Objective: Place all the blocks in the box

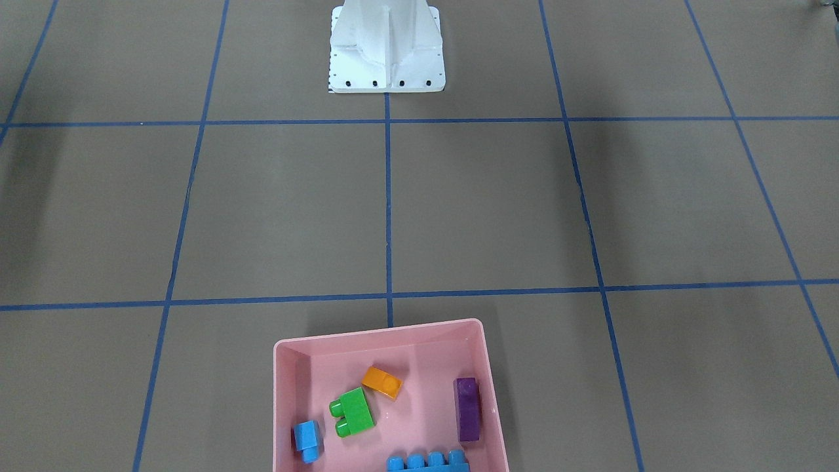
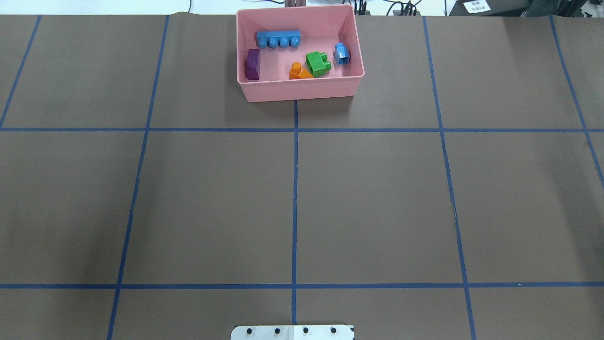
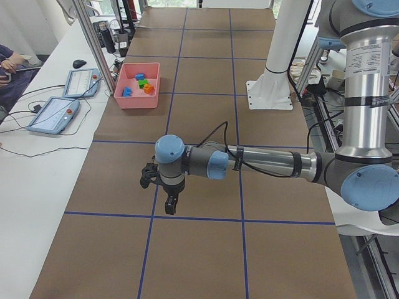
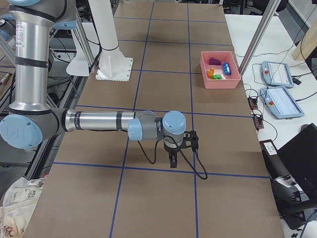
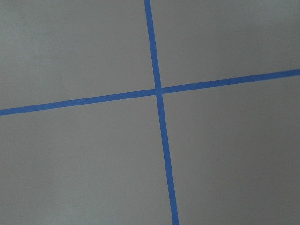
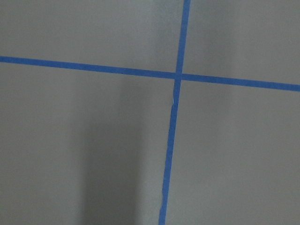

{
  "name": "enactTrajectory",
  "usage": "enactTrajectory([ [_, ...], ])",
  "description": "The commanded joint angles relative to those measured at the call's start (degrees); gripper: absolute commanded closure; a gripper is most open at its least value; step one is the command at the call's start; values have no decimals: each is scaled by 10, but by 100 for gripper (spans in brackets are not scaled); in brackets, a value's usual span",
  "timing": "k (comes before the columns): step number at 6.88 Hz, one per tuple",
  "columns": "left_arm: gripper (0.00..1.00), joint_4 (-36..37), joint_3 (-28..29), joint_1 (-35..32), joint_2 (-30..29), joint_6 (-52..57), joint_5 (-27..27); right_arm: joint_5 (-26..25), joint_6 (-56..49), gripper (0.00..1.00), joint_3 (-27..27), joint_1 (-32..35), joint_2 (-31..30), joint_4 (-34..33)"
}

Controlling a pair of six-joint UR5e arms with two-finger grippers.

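Observation:
The pink box [image 1: 380,326] stands at the table's far edge from the robot base. In it lie the blocks: an orange one [image 1: 382,382], a green one [image 1: 352,412], a small light-blue one [image 1: 307,439], a purple one [image 1: 468,408] and a long blue one [image 1: 428,461]. The overhead view shows the same box [image 2: 302,89] with all of them inside. My left gripper [image 3: 169,204] hangs over bare table, far from the box, and shows only in the left side view. My right gripper [image 4: 172,161] shows only in the right side view. Whether either is open or shut, I cannot tell.
The white robot base [image 1: 387,52] stands at the table's near edge. Blue tape lines [image 5: 158,91] cross the brown table. Teach pendants [image 3: 53,115] lie on a white bench beside the box, where a person's arm [image 3: 7,62] rests. A metal post [image 4: 257,39] rises near the box.

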Motion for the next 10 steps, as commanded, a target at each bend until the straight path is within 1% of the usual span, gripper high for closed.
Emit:
enactTrajectory([
  [1,0,8,1,-4,1,6,6,4,4,0,-3,8,-9,7],
  [2,0,8,0,-23,2,7,5,4,4,0,-3,8,-7,6],
  [4,0,10,1,-48,4,70,2,4,5,0,-5,8,-5,6],
  [7,0,10,7,-50,0,65,3,3,4,0,-8,12,-9,6],
  [9,0,9,6,-50,0,64,2,10,5,0,-7,26,-15,4],
  [10,0,9,7,-50,0,64,2,17,4,0,4,53,-8,-24],
])
